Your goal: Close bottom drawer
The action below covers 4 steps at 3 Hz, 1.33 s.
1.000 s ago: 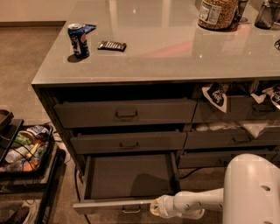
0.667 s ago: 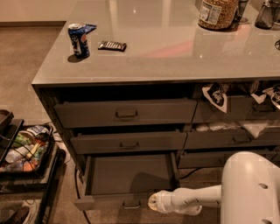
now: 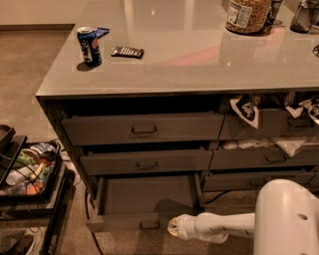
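Observation:
The bottom drawer [image 3: 127, 222] is the lowest of three wide dark-grey drawers on the left stack. It stands pulled out, and its bare grey tray [image 3: 149, 194] shows. A small metal pull handle [image 3: 149, 225] sits on its flat front. My gripper [image 3: 173, 227] is at the end of the white arm that reaches in from the lower right. It is at the right end of the drawer front, just right of the handle.
The two wide drawers above [image 3: 144, 129] stand slightly ajar. The neighbouring stack [image 3: 264, 159] on the right holds bags and papers. A blue can [image 3: 89, 46], a dark bar [image 3: 127, 52] and a jar [image 3: 248, 15] stand on the counter. A black cart with items [image 3: 27, 169] stands at the left.
The bottom drawer has slid partly inward. My gripper has moved with its front, toward the cabinet and a little to the left.

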Each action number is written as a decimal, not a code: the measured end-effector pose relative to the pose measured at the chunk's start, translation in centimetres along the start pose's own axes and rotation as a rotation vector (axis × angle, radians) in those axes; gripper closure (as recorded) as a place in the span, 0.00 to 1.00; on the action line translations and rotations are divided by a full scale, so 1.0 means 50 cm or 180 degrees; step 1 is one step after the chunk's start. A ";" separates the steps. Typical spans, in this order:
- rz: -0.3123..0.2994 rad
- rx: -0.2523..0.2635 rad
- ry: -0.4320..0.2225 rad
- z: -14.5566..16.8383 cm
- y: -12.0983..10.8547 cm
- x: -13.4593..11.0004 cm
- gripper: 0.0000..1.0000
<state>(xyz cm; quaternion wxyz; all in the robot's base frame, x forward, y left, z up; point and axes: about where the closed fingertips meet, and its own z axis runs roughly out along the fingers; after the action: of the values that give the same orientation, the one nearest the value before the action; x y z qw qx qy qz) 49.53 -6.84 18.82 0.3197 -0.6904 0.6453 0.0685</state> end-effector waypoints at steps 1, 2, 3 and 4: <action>0.0093 0.0027 0.0056 0.038 -0.017 0.024 1.00; 0.0171 0.0149 0.0141 0.072 -0.051 0.052 1.00; 0.0224 0.0295 0.0244 0.092 -0.096 0.071 1.00; 0.0240 0.0404 0.0327 0.107 -0.141 0.078 1.00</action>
<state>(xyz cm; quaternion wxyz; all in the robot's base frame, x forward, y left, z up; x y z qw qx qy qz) 58.45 -7.55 15.11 0.3264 -0.6466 0.6895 0.0039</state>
